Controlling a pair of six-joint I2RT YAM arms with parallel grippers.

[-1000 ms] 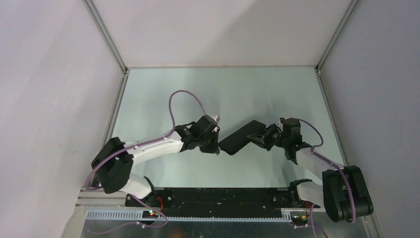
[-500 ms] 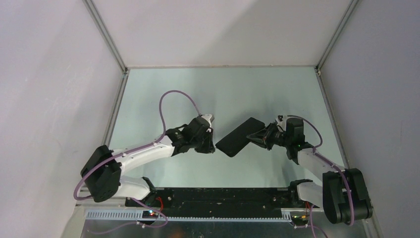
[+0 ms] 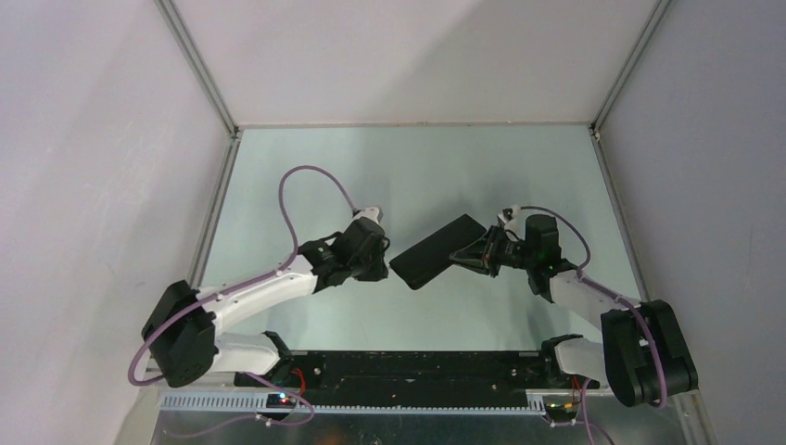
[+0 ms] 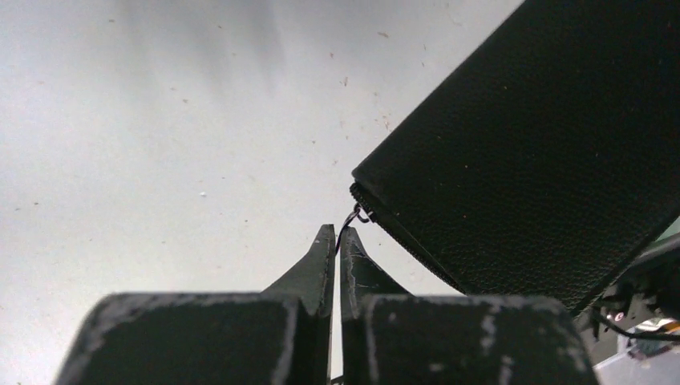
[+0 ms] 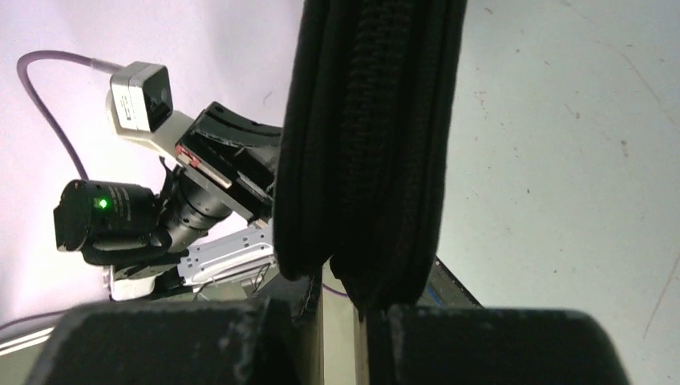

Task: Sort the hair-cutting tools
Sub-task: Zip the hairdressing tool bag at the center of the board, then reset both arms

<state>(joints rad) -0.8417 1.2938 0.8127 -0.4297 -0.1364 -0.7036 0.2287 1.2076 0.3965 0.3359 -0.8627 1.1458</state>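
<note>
A black zip case (image 3: 436, 252) hangs slantwise above the table between my two arms. My right gripper (image 3: 473, 255) is shut on its right end; in the right wrist view the case (image 5: 369, 144) rises edge-on from between my right gripper (image 5: 341, 301). At the case's lower left corner, my left gripper (image 3: 382, 269) is shut. In the left wrist view my left gripper (image 4: 337, 237) pinches the thin zipper pull (image 4: 357, 216) that leads to the case's (image 4: 529, 152) corner. The hair-cutting tools are out of view.
The pale green table (image 3: 306, 185) is walled by white panels on the left, back and right. The left arm's wrist and camera (image 5: 184, 200) show behind the case in the right wrist view. A black base rail (image 3: 408, 371) runs along the near edge.
Both grippers and the case have shifted to the left. The left arm has drawn back toward its base, still on the case's corner.
</note>
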